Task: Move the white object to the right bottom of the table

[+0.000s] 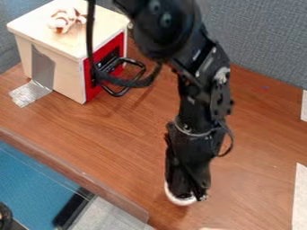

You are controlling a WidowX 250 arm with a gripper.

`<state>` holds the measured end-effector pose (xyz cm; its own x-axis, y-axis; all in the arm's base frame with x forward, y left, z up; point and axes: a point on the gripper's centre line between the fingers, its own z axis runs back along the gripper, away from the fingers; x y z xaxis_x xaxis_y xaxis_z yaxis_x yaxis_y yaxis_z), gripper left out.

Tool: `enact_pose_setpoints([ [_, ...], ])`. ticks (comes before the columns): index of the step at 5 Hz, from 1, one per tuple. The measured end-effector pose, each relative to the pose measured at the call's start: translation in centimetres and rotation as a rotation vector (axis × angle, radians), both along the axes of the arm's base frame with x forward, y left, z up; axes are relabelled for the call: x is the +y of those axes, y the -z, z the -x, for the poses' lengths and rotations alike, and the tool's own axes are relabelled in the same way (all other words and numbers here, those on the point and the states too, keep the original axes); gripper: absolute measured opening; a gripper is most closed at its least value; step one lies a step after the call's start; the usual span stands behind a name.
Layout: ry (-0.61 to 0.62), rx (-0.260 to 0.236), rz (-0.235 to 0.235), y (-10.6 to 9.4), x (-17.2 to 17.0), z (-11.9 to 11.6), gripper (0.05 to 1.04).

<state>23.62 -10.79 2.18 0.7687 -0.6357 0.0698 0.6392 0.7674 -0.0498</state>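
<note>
1. Reddish-brown wood grain covers the table [114,134] all around my gripper [189,195], and a blue-gray fabric partition [264,40] stands behind, well beyond it.
2. My arm [195,103] enters from the top edge of the camera view and slopes down, leaning slightly away from upright at its upper part. Below the wrist it hangs nearly straight, with my gripper pointing down at the table. A black cable [90,36] loops off my upper arm, up and to the left of my gripper.
3. Right at my gripper's tip, low and partly hidden by it, sits the white object [180,201]; its curved white edge shows on the left and near sides of the tip. I cannot tell whether I am clenched on it or released around it.
4. Far up and to the left of my gripper is a pale wooden box [66,74] with a red front [93,90] and a black handle [142,72]. Its inside is hidden from me. On its top lies a small white and brown thing [63,20].
5. Silvery tape [30,93] runs from the box's side onto the table.
6. To the right of my gripper, at the view's edge, are two white strips [301,197].
7. Left of my gripper, past the table's edge, is a blue surface [30,179].
</note>
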Motion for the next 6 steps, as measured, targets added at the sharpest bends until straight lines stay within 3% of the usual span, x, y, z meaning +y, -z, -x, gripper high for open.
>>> enact_pose_setpoints([
  [1,-0.003,0.025,-0.009,0.8,-0.1,0.0,0.272],
  [2,0.002,0.031,-0.021,0.8,-0.1,0.1,0.558],
  [3,-0.003,0.01,-0.018,-0.7,0.1,0.3,0.86],
  [4,-0.049,-0.045,0.022,-4.3,0.5,0.9,1.007],
  [6,-0.27,-0.026,0.011,-6.7,3.4,1.4,0.999],
])
